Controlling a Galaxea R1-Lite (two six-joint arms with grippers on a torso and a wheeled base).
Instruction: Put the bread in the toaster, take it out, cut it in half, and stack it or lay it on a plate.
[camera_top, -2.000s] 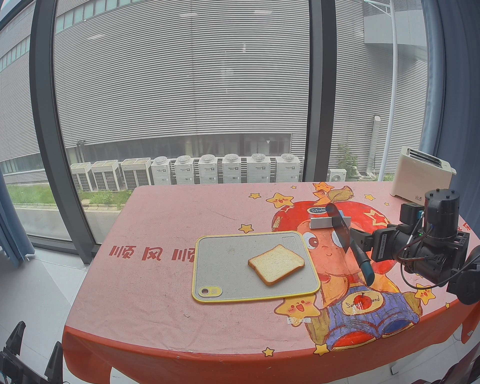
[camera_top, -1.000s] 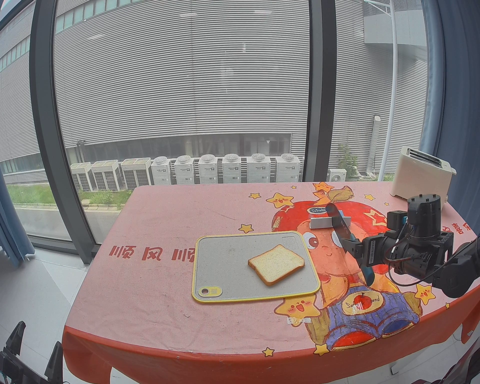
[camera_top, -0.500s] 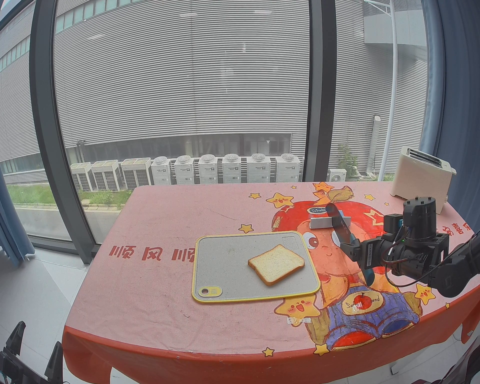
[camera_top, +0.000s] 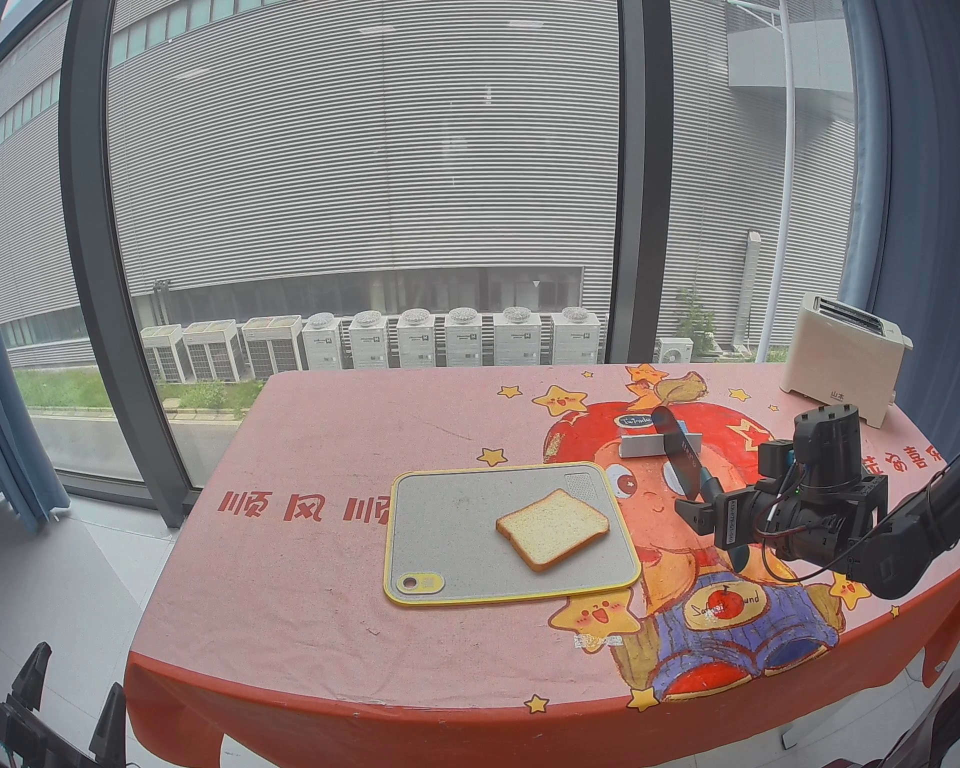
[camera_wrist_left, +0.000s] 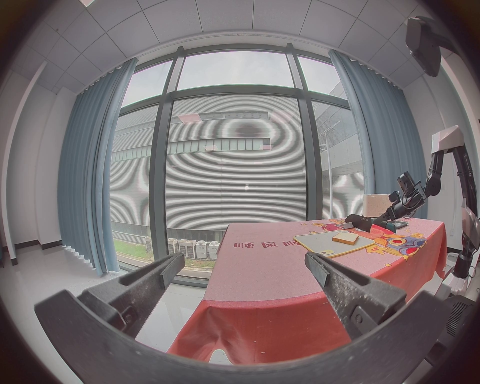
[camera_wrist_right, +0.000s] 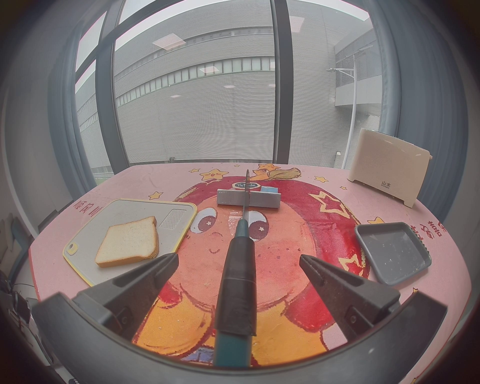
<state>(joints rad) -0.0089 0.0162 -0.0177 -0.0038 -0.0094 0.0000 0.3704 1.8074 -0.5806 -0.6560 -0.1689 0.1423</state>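
Note:
A slice of bread (camera_top: 552, 527) lies flat on the grey, yellow-rimmed cutting board (camera_top: 450, 530). To its right a knife (camera_top: 681, 452) leans with its blade on a small grey stand (camera_top: 645, 441), teal handle toward me. My right gripper (camera_top: 700, 512) is open low over the table, its fingers on either side of the knife handle (camera_wrist_right: 237, 285) without touching it. The right wrist view also has the bread (camera_wrist_right: 127, 241) and a grey plate (camera_wrist_right: 392, 250). The cream toaster (camera_top: 842, 358) stands at the far right corner. My left gripper (camera_wrist_left: 242, 262) is open, low and off the table's left end.
The table carries a pink cartoon cloth (camera_top: 320, 440), clear of things only toward its left end. A window wall runs right behind the table. The toaster (camera_wrist_right: 390, 165) and the plate sit close together on the right side, behind my right arm.
My right gripper has come down and moved left toward the knife, and its open fingers now flank the handle. Bread, board and knife have not moved.

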